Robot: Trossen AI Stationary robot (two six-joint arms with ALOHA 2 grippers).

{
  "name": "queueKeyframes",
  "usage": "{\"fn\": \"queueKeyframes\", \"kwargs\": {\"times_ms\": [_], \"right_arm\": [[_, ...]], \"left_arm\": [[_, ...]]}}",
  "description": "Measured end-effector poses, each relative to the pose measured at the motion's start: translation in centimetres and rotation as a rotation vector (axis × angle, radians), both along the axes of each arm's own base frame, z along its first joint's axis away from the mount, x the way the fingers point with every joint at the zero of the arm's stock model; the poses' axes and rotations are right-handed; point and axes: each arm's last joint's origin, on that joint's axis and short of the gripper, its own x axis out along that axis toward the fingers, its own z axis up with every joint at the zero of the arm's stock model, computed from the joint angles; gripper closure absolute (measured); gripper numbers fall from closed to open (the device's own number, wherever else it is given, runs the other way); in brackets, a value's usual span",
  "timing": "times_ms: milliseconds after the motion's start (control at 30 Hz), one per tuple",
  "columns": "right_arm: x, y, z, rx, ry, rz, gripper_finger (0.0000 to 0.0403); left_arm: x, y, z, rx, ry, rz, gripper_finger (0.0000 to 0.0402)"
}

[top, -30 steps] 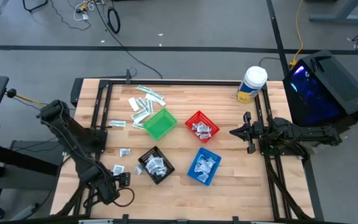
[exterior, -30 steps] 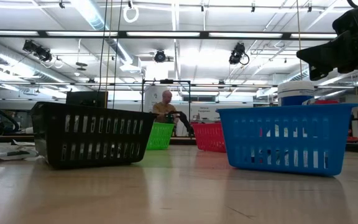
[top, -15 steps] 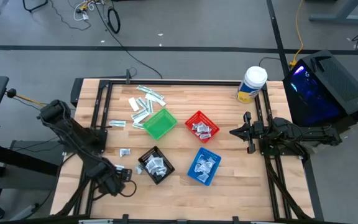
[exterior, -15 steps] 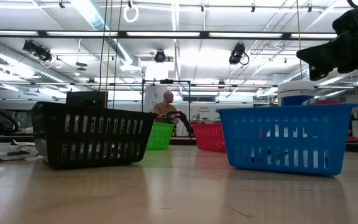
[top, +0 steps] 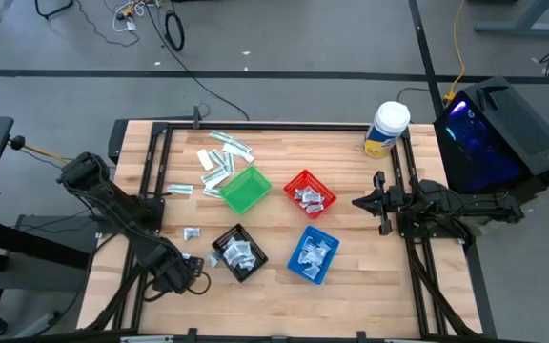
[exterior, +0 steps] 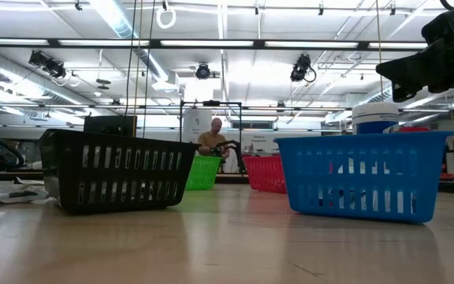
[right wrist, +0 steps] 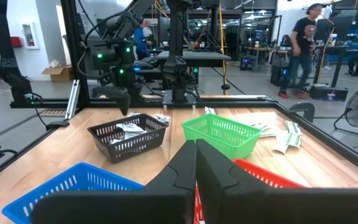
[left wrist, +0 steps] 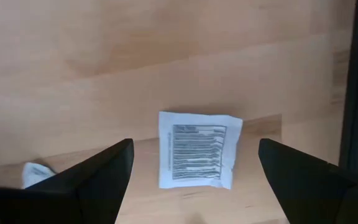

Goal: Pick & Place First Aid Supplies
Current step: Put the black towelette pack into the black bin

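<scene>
Left gripper (left wrist: 191, 163) hangs wide open, empty, over table; square packet (left wrist: 196, 149) lies flat btwn its fingers; right gripper (right wrist: 196, 163) shut, holding nothing.

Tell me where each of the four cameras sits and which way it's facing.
High: overhead, straight down; table, both arms.
Low: table height, level; black basket, blue basket.
Left wrist: down past the open left hand at a square packet.
Right wrist: across the table past the shut right hand.
Shared: high and right wrist show the green basket.
</scene>
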Motion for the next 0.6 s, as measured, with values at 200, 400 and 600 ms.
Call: {"fn": "queueKeyframes", "kwargs": {"times_ms": [200, 400, 600], "right_arm": [[0.0, 0.0, 0.0, 0.0, 0.0, 0.0, 0.039], [0.0, 0.0, 0.0, 0.0, 0.0, 0.0, 0.039], [0.0, 0.0, 0.0, 0.0, 0.0, 0.0, 0.039]], "left_arm": [[0.1, 0.8, -0.8, 0.006, 0.008, 0.019, 0.0046], [0.2, 1.2, -1.3, -0.004, -0.001, 0.022, 0.0046], [0.0, 1.4, -2.0, -0.01, -0.005, 0.022, 0.0046]]}}
